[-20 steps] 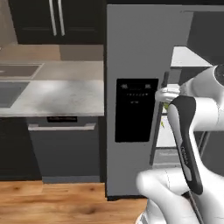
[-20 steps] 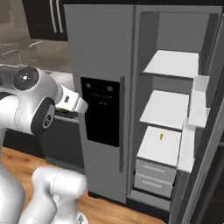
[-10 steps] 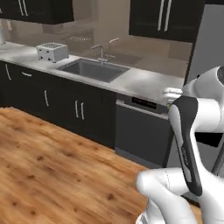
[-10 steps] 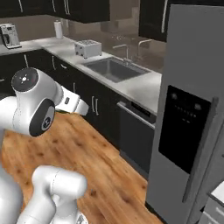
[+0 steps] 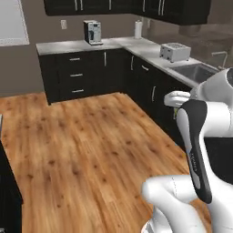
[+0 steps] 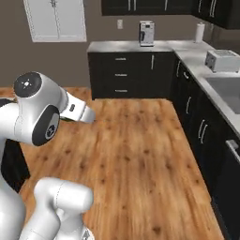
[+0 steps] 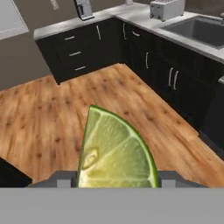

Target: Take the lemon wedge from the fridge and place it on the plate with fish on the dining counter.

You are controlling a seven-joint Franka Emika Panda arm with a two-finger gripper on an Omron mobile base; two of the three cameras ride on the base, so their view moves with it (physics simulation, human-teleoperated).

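The pincer [image 7: 117, 181] is clamped on the lemon wedge [image 7: 116, 151], which stands between its two fingers close in front of the hand camera. One wedge, no more. It sits with its flat cut face toward the camera, pale yellow-green flesh with a small pip mark low on the left. Its long axis runs up and down in the hand view: the sharp tip points up and a little left, the broad end sits down between the fingers. The straight edge is on the left, and the dark green rind curves down the right side.

In the left base view the white arm [image 5: 195, 141] rises at the right; the hand itself is partly hidden behind the arm's upper link, and the wedge is not clear there.

Beyond the wedge lies a wood floor [image 7: 52, 118] — bare planks running to dark cabinets [image 6: 131, 72] that turn a corner under a pale counter [image 5: 68, 45]. On the counter stand one coffee machine [image 6: 146, 33], one paper towel roll [image 6: 200, 32] and one toaster [image 5: 175, 51]. One sink [image 7: 199, 28] is set in the counter past the toaster — its basin is grey. A white panelled window [image 6: 56, 18] is on the far wall.
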